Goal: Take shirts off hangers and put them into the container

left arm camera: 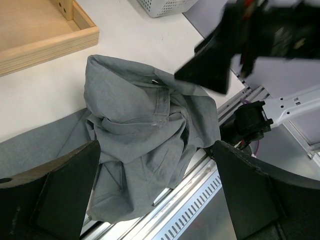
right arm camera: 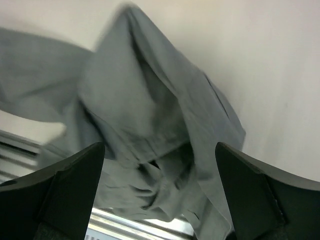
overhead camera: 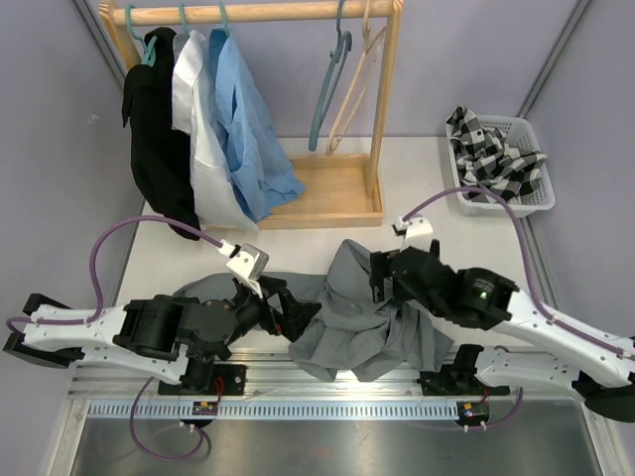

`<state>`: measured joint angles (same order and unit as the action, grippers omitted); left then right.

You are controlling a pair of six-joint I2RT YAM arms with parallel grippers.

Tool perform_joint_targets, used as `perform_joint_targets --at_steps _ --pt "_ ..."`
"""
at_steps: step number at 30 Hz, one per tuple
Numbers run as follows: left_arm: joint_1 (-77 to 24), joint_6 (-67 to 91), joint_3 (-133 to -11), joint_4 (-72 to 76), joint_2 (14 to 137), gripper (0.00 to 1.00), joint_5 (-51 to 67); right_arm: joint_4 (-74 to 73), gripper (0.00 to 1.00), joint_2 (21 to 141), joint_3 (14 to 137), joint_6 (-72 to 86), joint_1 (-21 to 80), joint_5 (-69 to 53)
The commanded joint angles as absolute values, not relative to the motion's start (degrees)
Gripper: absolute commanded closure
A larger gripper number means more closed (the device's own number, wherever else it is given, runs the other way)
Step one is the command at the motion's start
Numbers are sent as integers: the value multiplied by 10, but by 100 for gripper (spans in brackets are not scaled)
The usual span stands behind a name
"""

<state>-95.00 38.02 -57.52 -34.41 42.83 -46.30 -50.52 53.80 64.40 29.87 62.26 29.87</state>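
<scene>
**Grey shirt down on the counter, both pincers spread wide**

Left pincer point(overhead camera: 298, 309): fully open, gripping nothing. Hovers high at the left side of the grey shirt point(overhead camera: 362, 317), fingers point(left arm camera: 50, 200) apart on either side of the crumpled cloth in its own wrist view.

Right pincer point(overhead camera: 382, 273): likewise fully open and empty. Hangs well above the upper right part of the same shirt; from its wrist, only grey folds point(right arm camera: 145, 125) between the two dark fingers point(right arm camera: 255, 200), the picture partly blurred.

Grey shirt off its hanger, heaped at the near edge of the counter point(overhead camera: 417, 178) between the two arms, one flap trailing left under the left arm, its lower folds spilling over the metal rail at the counter's front.

In the white basket point(overhead camera: 526, 124) at the far right: the black-and-white checked shirt point(overhead camera: 491, 154), bunched and rising above the rim.

On the wooden rack point(overhead camera: 327, 193) at the back, left end of the rail point(overhead camera: 278, 12): black shirt point(overhead camera: 154, 139), white shirt point(overhead camera: 198, 139) and light blue shirt point(overhead camera: 248, 139), side by side on teal hangers point(overhead camera: 184, 15). Towards the right end: a bare teal hanger point(overhead camera: 332, 89) and a bare pale wood hanger point(overhead camera: 357, 84), close together.
</scene>
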Motion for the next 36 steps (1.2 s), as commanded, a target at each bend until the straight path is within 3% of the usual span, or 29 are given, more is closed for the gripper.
perform_joint_targets --at_steps 1,7,10,19,25,36 --pt "-955 396 -584 -319 421 1 -473 -540 0 512 542 466 626 344" --pt "-961 404 -584 -322 428 1 -468 -488 1 515 420 527 614 376" --pt "-963 406 -584 -319 433 1 -467 -433 1 562 422 508 603 348" --pt "-987 425 -574 -318 435 1 -478 -99 1 738 442 439 592 85" --pt "-1010 447 -558 -337 416 1 -508 -106 1 879 521 429 607 54" --pt "-1020 461 -538 -355 380 1 -523 -261 1 1136 681 448 669 189"
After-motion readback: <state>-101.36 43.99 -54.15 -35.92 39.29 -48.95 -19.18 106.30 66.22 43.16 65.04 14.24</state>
